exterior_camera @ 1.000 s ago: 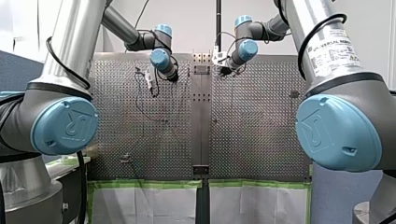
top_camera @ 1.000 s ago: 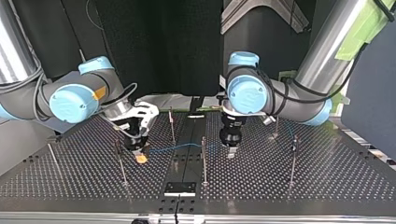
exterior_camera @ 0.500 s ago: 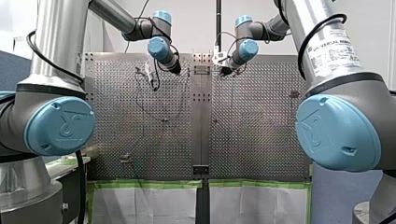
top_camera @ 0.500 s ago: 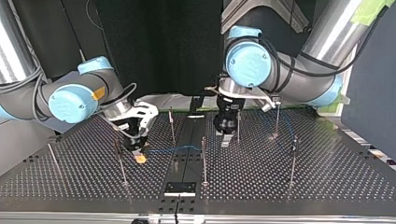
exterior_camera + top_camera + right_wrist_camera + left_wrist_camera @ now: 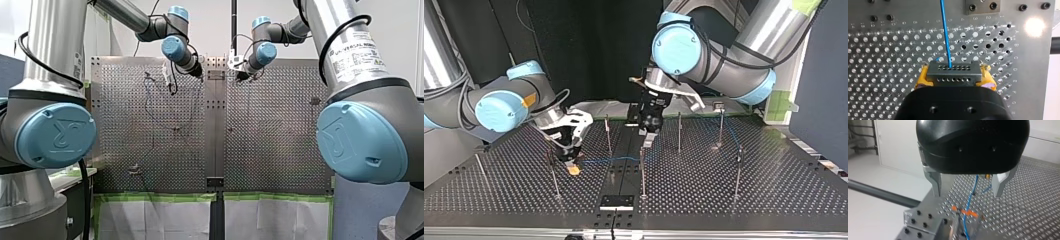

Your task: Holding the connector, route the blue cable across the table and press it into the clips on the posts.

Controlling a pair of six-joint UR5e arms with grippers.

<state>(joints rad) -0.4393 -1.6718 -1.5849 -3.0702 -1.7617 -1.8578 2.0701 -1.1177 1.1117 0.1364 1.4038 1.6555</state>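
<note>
Jaws on my right gripper [image 5: 954, 78] are clamped on the dark connector [image 5: 953, 72] between yellow pads [image 5: 921, 78], the blue cable [image 5: 946, 37] running straight ahead from it over the perforated table [image 5: 885, 62] (low, left of centre in the top view, a thin post [image 5: 555, 182] just beside). My left gripper [image 5: 968, 185] hangs with metal fingers [image 5: 936, 182] apart just above the middle post [image 5: 642, 175], and open table stretches from there to the outer post [image 5: 737, 172] near the top view's right edge.
</note>
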